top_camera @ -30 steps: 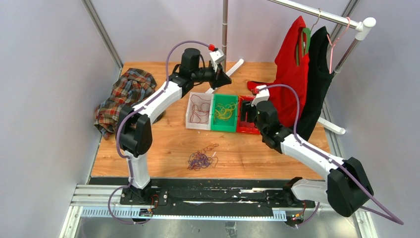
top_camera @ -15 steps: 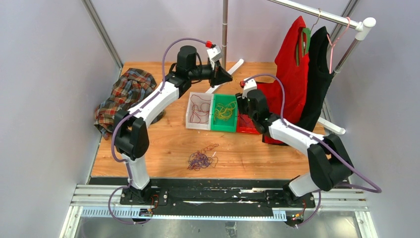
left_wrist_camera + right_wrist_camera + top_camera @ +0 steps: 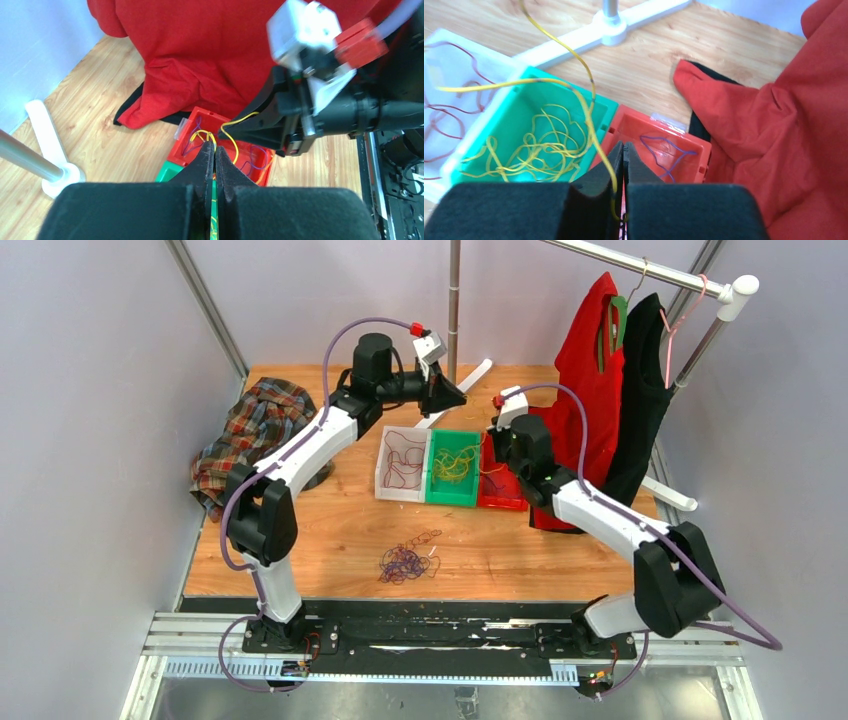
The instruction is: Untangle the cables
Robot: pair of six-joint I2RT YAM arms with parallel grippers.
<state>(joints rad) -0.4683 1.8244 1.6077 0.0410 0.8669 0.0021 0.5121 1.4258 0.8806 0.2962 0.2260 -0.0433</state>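
Yellow cable hangs in slack strands in the air over the bins, pinched by both grippers. The right gripper (image 3: 623, 147) is clamped tight on it above the seam between the green bin (image 3: 606, 106) and the red bin (image 3: 659, 131). The left gripper (image 3: 214, 147) is closed narrow too, with a yellow loop caught at its fingertips.

Below the strands, the rest of the yellow cables (image 3: 544, 145) lie loosely coiled in the green bin. A thin purple cable (image 3: 669, 150) sits in the red bin, and the dark red cables (image 3: 403, 462) are in the white bin (image 3: 384, 445) at the left end of the row. The three bins stand touching, side by side, near the middle of the wooden table (image 3: 330, 530).

Closer to the arm bases, well apart from the bins, a purple bunch (image 3: 405, 562) lies tangled on the bare wood — partly spread, with a few loops trailing toward the bins.

Further out, a crumpled plaid shirt (image 3: 250, 435) is heaped at the table's left edge. On the right a red shirt (image 3: 590, 360) and a black garment (image 3: 640, 390) hang from a clothes rack (image 3: 640, 265) — the red cloth reaches down beside the red bin.
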